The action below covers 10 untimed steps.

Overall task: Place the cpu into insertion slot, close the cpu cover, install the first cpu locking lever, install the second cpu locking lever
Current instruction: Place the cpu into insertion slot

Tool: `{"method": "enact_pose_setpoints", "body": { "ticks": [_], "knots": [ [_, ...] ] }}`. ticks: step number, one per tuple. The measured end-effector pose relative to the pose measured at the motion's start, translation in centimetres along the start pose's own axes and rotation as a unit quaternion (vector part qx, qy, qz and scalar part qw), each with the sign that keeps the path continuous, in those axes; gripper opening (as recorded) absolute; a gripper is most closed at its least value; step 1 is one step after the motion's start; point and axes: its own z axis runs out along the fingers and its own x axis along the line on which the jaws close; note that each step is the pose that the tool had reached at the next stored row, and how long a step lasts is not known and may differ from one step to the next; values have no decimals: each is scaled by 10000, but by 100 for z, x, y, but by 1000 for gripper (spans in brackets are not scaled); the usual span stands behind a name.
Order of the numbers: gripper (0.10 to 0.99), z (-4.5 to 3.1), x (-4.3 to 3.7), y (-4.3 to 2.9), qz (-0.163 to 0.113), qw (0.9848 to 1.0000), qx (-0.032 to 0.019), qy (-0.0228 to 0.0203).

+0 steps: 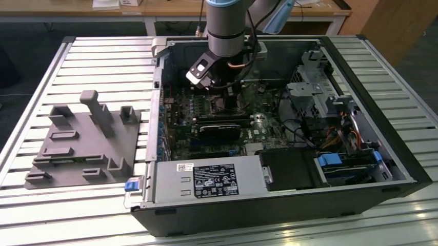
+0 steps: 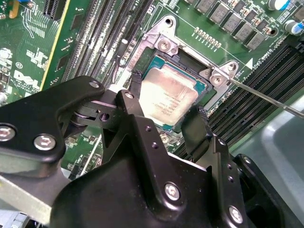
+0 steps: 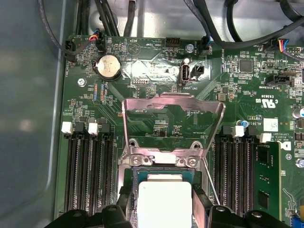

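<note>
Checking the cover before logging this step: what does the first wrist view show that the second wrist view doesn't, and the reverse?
First wrist view: the cpu cover raised open, with a round coin battery and black cables beyond it. Second wrist view: the black linkage of the pincer, plus a row of grey square components. In both wrist views: the cpu sitting in the insertion slot, long black memory slots alongside.

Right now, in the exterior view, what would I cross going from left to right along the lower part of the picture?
Grey moulded fixture → blue latch tab → silver power supply box → black box → blue drive bracket.
</note>
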Motion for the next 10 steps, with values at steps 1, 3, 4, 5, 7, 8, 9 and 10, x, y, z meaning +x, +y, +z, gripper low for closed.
{"method": "enact_pose_setpoints", "body": {
  "ticks": [1, 3, 4, 5, 7, 8, 9, 10],
  "knots": [
    [612, 1, 3, 0, 2, 10000, 0, 2],
    [612, 3, 7, 0, 8, 10000, 0, 7],
    [612, 3, 7, 0, 10, 10000, 0, 7],
    [612, 3, 7, -1, 10, 10000, 0, 7],
    [612, 3, 7, 0, 11, 10000, 0, 7],
    [612, 0, 8, 0, 11, 10000, 0, 7],
    [612, -3, 7, 0, 11, 10000, 0, 7],
    [612, -8, 7, 1, 11, 10000, 0, 7]
  ]
}}
